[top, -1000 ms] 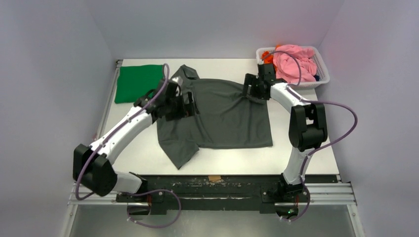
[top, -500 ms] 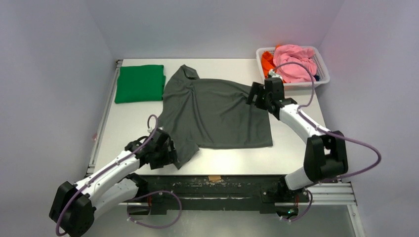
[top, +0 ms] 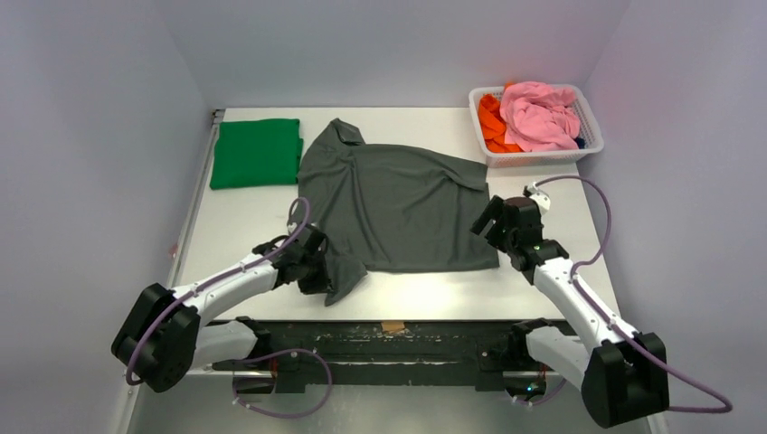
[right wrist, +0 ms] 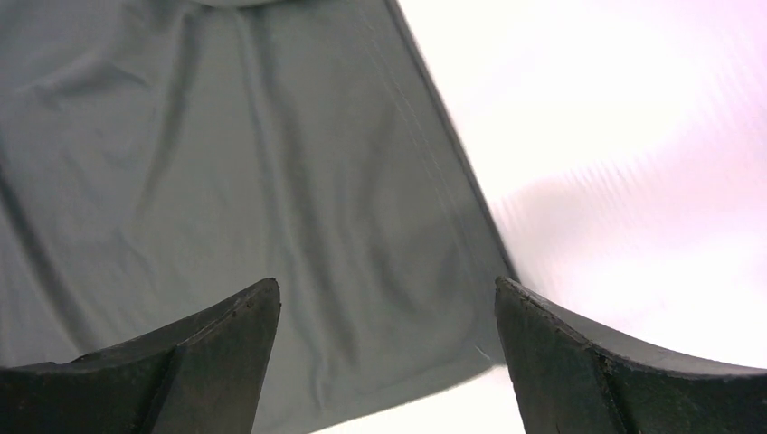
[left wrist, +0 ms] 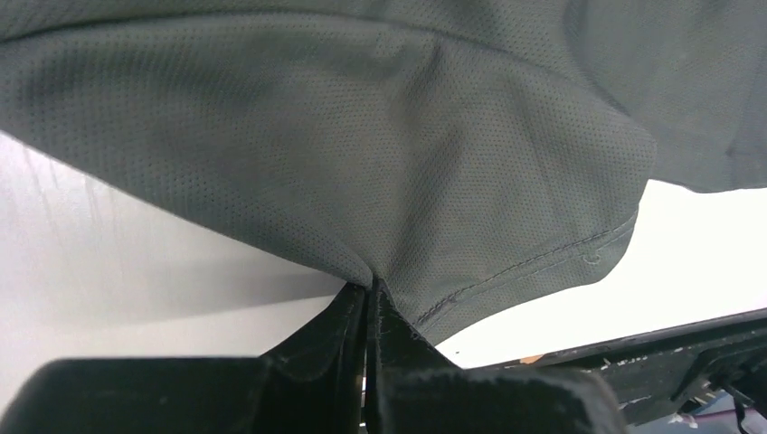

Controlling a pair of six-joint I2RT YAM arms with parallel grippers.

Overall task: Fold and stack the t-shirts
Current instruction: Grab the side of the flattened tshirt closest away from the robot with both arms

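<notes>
A dark charcoal-grey t-shirt (top: 398,203) lies spread flat across the middle of the table. A bright green t-shirt (top: 257,152), folded, rests at the back left. My left gripper (top: 323,271) is shut on the grey t-shirt's near-left sleeve; in the left wrist view the fabric (left wrist: 362,163) bunches into the closed jaws of the left gripper (left wrist: 372,287). My right gripper (top: 489,223) hovers open over the shirt's near-right hem corner. In the right wrist view the right gripper (right wrist: 387,294) shows wide-apart fingers (right wrist: 244,316) with the grey cloth (right wrist: 226,163) below and nothing between them.
A white mesh basket (top: 588,116) at the back right holds pink and orange clothes. White table (top: 244,226) shows left of the grey shirt and along the near edge, where a small tan tag (top: 392,325) lies on the black rail.
My left arm swung from the shirt's upper-left down to the near-left sleeve and shut on it. My right arm drew back from the far-right corner to the near-right hem corner, still open.
</notes>
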